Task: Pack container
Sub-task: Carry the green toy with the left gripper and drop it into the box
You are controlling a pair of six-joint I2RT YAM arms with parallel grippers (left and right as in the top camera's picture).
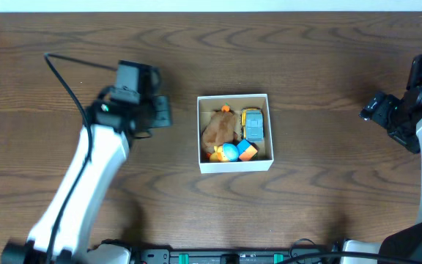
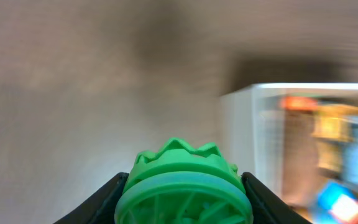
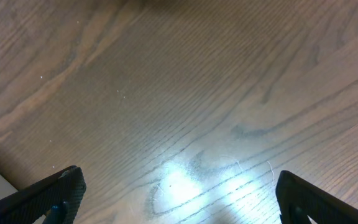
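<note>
Left hand [image 1: 160, 111] clenched on a green toy [image 2: 184, 186], left of the container [image 1: 234, 166]; best to clear its left wall before releasing

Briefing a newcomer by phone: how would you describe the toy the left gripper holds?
On the table, find the white cardboard box at centre; the left gripper is left of it. Clamped in it is a round, ribbed green toy with a zigzag top, the only green piece.

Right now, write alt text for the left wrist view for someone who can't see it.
The left gripper grips a green ridged toy over a wooden table. To its right, blurred, stands the white container with colourful toys inside.
</note>
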